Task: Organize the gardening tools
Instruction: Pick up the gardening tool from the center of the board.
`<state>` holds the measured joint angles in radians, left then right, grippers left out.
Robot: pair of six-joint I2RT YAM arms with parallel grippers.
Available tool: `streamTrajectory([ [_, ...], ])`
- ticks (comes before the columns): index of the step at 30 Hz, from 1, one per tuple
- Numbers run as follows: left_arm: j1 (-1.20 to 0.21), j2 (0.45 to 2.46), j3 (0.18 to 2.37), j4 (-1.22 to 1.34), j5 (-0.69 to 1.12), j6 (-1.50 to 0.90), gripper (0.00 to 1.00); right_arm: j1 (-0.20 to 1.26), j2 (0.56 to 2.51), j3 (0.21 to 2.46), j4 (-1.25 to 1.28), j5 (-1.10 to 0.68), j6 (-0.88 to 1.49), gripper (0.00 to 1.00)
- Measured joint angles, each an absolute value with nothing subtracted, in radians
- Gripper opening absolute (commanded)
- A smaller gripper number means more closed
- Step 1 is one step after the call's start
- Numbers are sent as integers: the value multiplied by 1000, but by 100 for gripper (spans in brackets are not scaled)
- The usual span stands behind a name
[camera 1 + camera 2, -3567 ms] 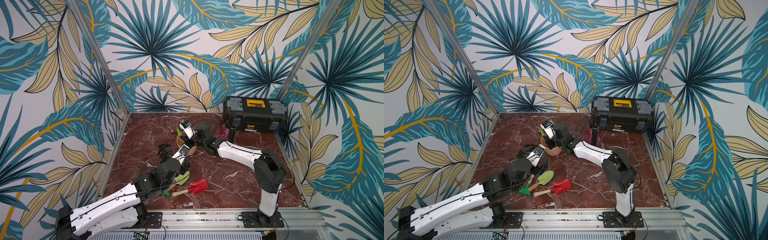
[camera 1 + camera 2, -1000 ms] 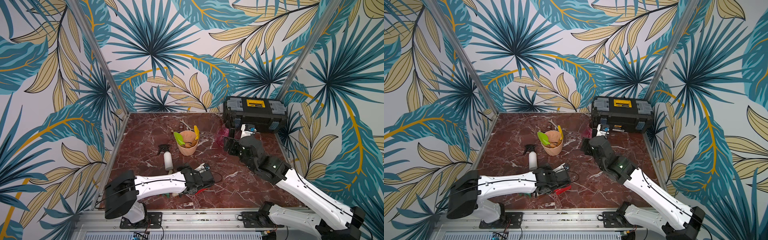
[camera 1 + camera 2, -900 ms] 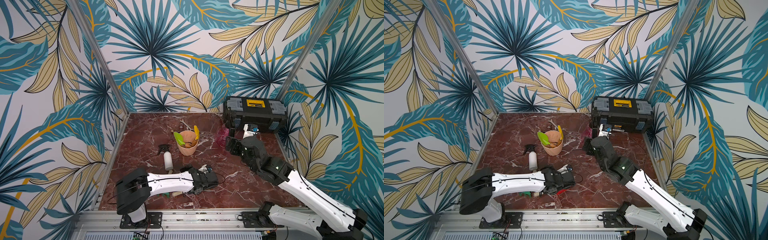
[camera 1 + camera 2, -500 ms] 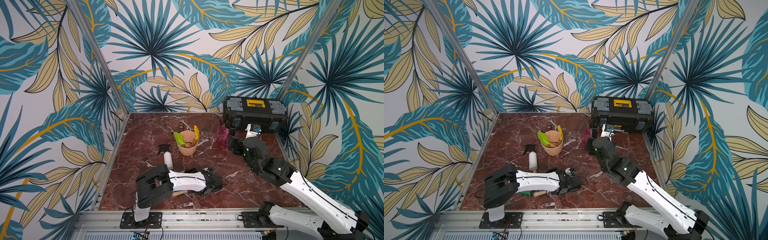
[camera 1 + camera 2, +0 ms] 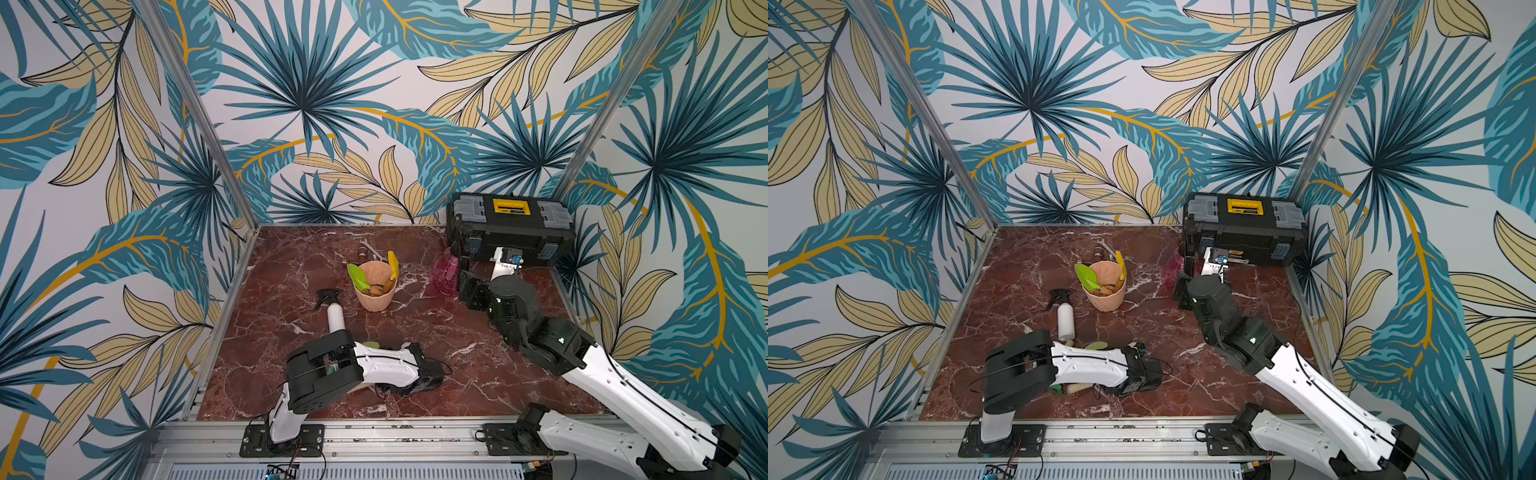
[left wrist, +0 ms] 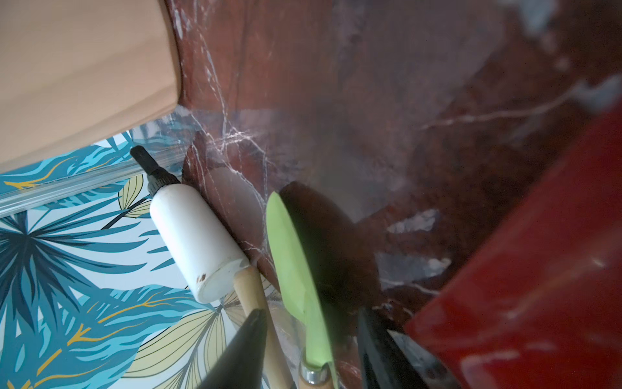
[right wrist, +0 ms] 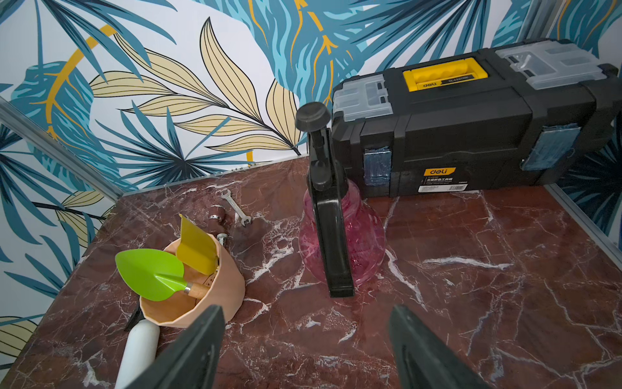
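Left wrist view: my left claw (image 6: 311, 311), half open and empty, straddles the lime-green trowel (image 6: 289, 249); I should clamp its neck squarely, pot (image 5: 376, 299) at eleven o'clock.

In both top views the left arm (image 5: 1088, 365) hides most of the lime-green trowel (image 5: 1096, 345). The left wrist view shows the red shovel (image 6: 538, 286) blurred and cropped, and the fingers (image 6: 242, 353) of the left gripper (image 6: 311, 310) running off-frame.
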<state>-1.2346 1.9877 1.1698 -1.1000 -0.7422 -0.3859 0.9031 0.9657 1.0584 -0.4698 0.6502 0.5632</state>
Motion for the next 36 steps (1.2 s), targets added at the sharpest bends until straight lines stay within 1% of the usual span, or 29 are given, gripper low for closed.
streamTrajectory([
  [7,-1236,2006,1170,-1100,-744,-379,30,903,946,1055,-453,650,560,78],
  [13,-1236,2025,1171,-1099,-743,-369,15,903,946,1044,-432,645,557,76],
  [17,-1236,2029,1171,-1100,-744,-374,10,903,946,1042,-417,642,556,76],
  [23,-1235,2029,1179,-1118,-776,-374,7,903,947,1034,-404,638,552,75],
  [28,-1235,2027,1190,-1131,-802,-371,0,903,948,1019,-388,630,549,75],
  [36,-1237,1930,1200,-1081,-773,-324,0,903,951,1012,-366,623,549,75],
])
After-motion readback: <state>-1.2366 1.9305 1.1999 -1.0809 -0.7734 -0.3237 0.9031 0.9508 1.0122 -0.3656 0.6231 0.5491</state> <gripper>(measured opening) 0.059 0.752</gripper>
